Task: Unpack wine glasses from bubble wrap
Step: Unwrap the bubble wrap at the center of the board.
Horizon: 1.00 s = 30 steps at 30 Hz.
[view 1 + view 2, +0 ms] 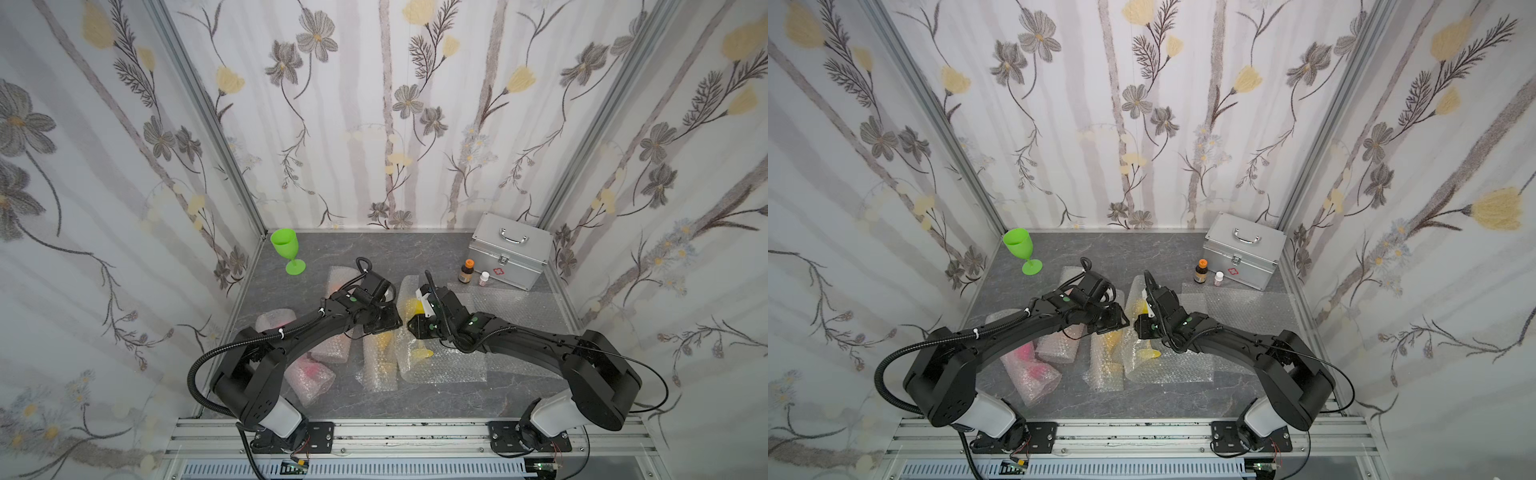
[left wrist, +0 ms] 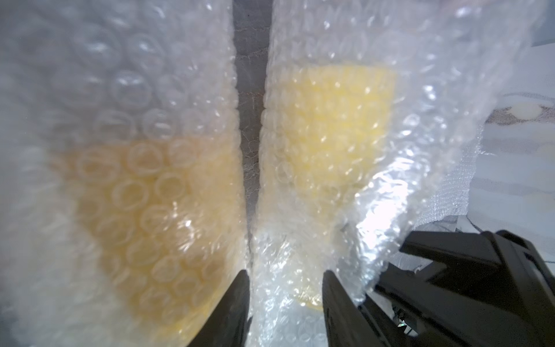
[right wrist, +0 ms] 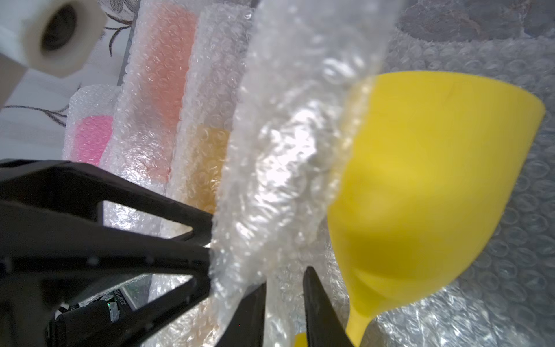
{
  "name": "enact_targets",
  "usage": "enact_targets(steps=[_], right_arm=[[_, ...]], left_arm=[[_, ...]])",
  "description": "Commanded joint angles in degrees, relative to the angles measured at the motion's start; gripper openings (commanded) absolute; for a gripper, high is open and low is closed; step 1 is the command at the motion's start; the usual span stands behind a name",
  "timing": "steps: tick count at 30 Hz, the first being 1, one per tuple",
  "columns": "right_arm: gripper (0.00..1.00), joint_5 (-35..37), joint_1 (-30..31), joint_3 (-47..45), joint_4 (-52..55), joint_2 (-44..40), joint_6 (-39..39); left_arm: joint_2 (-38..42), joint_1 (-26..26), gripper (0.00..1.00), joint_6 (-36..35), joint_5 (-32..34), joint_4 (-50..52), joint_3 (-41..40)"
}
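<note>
Floral wallpaper on 3 sides, grey marbled table (image 1: 415, 253) in the middle, both arms reaching to its centre. Far corner on the left arm's side: the lime green goblet (image 1: 284, 246) stands upright & bare, so 1 looks done. Step in hand is no. 2, the yellow goblet (image 3: 420, 180). It lies on its side at table centre, bowl bare on one side, stem end under film. Here the right gripper (image 3: 285, 281) is nearly closed, pinching a flap of the bubble wrap (image 3: 285, 144) and holding it raised off the bowl. Opposite, the left gripper (image 2: 285, 272) is part-open, jaws straddling the wrapped stem end of that goblet. Can't tell if they press on it or merely flank it. Just beside lies the amber goblet (image 2: 144, 210), then the orange goblet (image 3: 168, 75) & pink goblet (image 3: 91, 138), all 3 wrapped. One flat sheet (image 1: 515, 309) lies toward the silver case (image 1: 509, 253). Next, prob.: right peels the flap further off while left pins or takes the stem, then lift the goblet clear & stand it near the green one. Needs a firm stem hold, since the film looks slippery and the goblet could roll or drag along w/ the sheet.
</note>
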<state>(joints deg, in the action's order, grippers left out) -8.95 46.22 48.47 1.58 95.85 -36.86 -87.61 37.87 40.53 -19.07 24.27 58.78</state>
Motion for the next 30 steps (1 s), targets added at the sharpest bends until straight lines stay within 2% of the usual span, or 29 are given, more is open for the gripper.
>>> enact_targets(steps=[1, 14, 20, 25, 30], right_arm=[[0.25, -2.4, 0.4, 1.0, -2.3, 0.7, -0.7], [0.24, -3.9, 4.1, 5.1, -2.1, 4.2, -1.0], [0.25, -3.7, 4.1, 5.9, -1.5, 4.4, -0.8], [0.25, -3.2, 4.1, 5.9, -0.9, 4.3, -0.5], [0.26, -2.0, 4.1, 5.6, 0.5, 3.2, 0.0]], left_arm=[[1.4, -0.9, 0.42, 0.6, 0.7, 0.2, -1.1], [2.7, -4.2, 0.52, 3.2, -3.1, -6.7, -3.6], [0.3, -4.3, 0.52, 3.1, -4.5, -8.7, -3.6], [-0.8, -4.3, 0.42, 3.3, -4.9, -9.7, -3.6], [-1.2, -4.4, 0.23, 3.1, -3.7, -9.0, -3.7]])
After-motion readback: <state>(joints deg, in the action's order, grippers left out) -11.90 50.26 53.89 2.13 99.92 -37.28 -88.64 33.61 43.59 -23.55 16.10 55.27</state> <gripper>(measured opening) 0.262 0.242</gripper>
